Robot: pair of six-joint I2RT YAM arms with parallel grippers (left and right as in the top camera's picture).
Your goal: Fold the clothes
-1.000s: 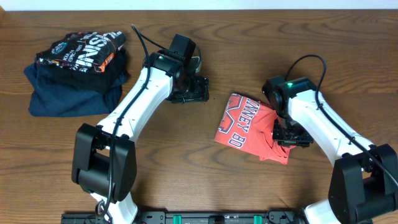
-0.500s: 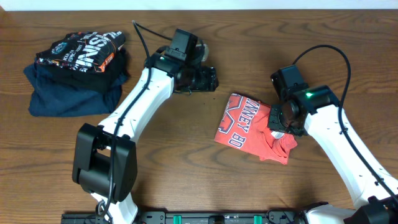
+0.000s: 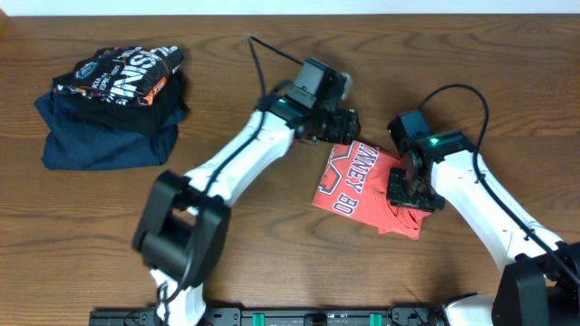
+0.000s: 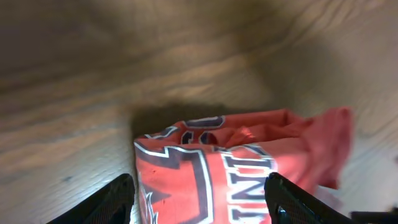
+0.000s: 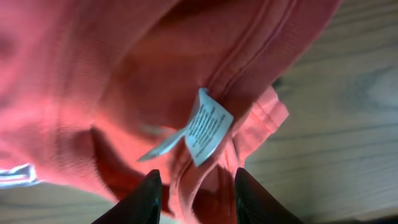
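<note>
One wooden table (image 3: 272, 244) fills the overhead view, and both arms reach in over its right half. At the far left a folded navy garment (image 3: 100, 145) lies flat, with a black shirt (image 3: 118, 77) stacked on top. The shirt's white and orange print shows large block letters that I cannot read whole. Right of centre lies the T-shirt (image 3: 353, 181), coral red and loosely bunched, well apart from the pile. Its white-and-dark lettering faces up and seems to end in "NEY", with "80" beneath. The left gripper (image 3: 349, 122) hangs just over the shirt's far edge. In its wrist view the fingers (image 4: 118, 199) stand wide apart with nothing between them, and the printed cloth lies below. The right gripper (image 3: 412, 192) hovers over the shirt's right part. Its fingers (image 5: 149, 193) are partly apart with red fabric below them. Just above them a small white label (image 5: 208, 127) is sewn at a seam, its print too fine to read.
</note>
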